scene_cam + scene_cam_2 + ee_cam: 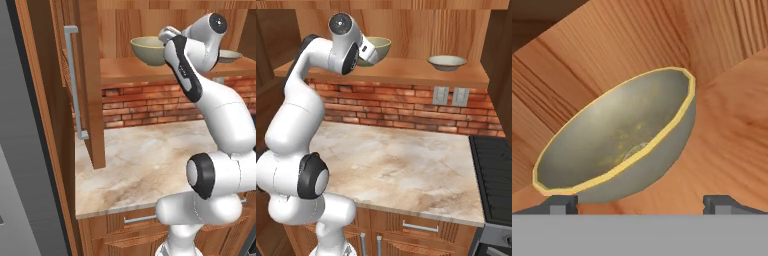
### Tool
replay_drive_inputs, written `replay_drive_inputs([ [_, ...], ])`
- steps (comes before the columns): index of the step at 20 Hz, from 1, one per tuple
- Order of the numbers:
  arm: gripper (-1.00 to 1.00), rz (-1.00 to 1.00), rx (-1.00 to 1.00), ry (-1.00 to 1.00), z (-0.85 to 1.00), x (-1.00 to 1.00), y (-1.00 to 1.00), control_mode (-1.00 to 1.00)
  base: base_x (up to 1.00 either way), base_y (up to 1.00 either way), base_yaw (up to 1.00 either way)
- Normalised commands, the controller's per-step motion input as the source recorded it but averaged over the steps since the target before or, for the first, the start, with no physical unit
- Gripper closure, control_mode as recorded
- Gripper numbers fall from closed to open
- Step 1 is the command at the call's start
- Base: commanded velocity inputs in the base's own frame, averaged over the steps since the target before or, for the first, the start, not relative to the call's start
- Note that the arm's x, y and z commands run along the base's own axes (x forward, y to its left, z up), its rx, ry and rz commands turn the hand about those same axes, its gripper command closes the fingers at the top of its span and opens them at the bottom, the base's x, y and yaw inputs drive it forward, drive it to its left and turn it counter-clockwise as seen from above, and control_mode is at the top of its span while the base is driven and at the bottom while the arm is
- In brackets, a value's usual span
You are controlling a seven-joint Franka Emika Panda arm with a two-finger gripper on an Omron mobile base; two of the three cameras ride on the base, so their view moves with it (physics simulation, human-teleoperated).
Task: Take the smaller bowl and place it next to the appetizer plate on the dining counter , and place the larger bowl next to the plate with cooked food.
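The larger bowl, deep and olive-beige with a yellowish rim, stands on a wooden shelf above the counter. My gripper is open right in front of it. In the hand view its two fingertips stand wide apart below the larger bowl, not touching it. The smaller bowl, shallow and grey-beige, sits further right on the same shelf, and the arm partly covers the smaller bowl in the left base view. The appetizer plate and the dining counter are out of view.
Below the shelf run a red brick wall and a narrow marbled counter over wooden drawers. A dark stove borders it on the right. An open cabinet door with a metal handle stands at the left.
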Motion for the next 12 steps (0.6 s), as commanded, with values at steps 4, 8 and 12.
replay_drive_inputs([
  [4,-1.00,-0.02,0.00,0.04,0.05,0.29,-0.01,-1.00,0.00,0.00,0.00],
  [8,-1.00,-0.01,0.00,0.07,0.00,0.38,0.00,-1.00,0.00,0.00,0.00],
  [12,-1.00,0.00,0.00,0.07,0.00,0.46,0.00,-1.00,0.00,0.00,0.00],
])
